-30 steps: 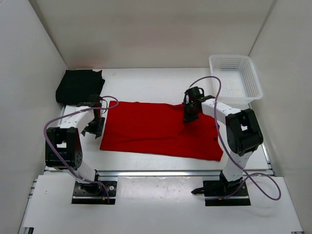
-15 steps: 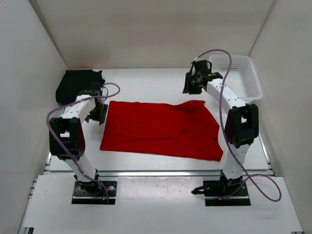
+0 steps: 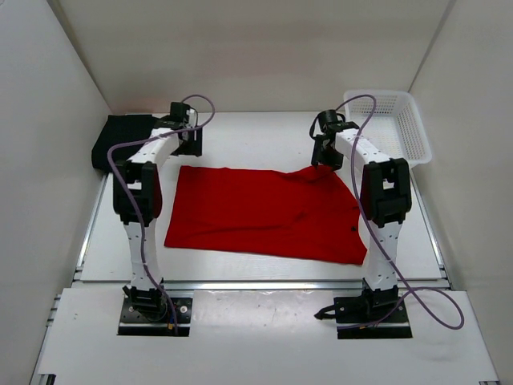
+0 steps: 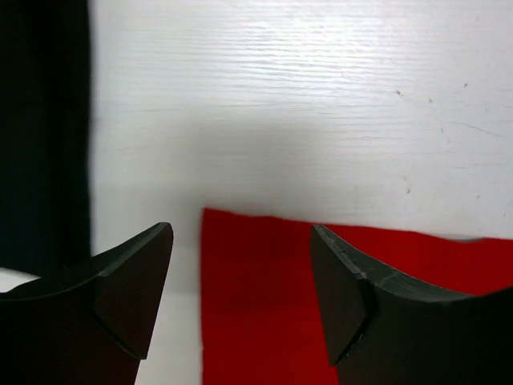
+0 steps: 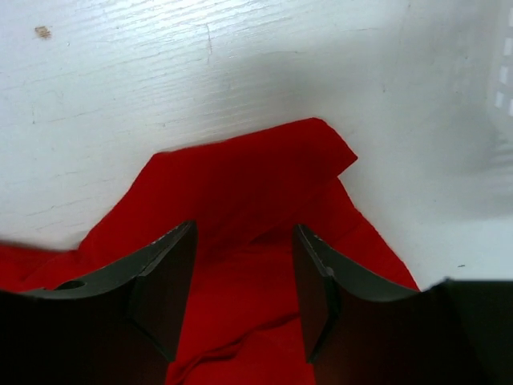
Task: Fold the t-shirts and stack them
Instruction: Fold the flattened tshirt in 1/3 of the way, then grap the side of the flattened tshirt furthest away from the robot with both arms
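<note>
Top external view: I see both arms stretched far forward, wrists bent down. My left gripper point(image 3: 191, 146) hangs above the far left corner of the red t-shirt point(image 3: 256, 216), jaws wide apart and holding nothing. My right gripper point(image 3: 325, 160) hangs over its rumpled far right corner, jaws partway apart, gripping nothing. The shirt lies spread on the table point(image 3: 248, 128). A black t-shirt point(image 3: 120, 143) lies just beyond its far left corner, and a white basket point(image 3: 413, 138) beyond its far right corner. Bare tabletop runs along its far edge.
</note>
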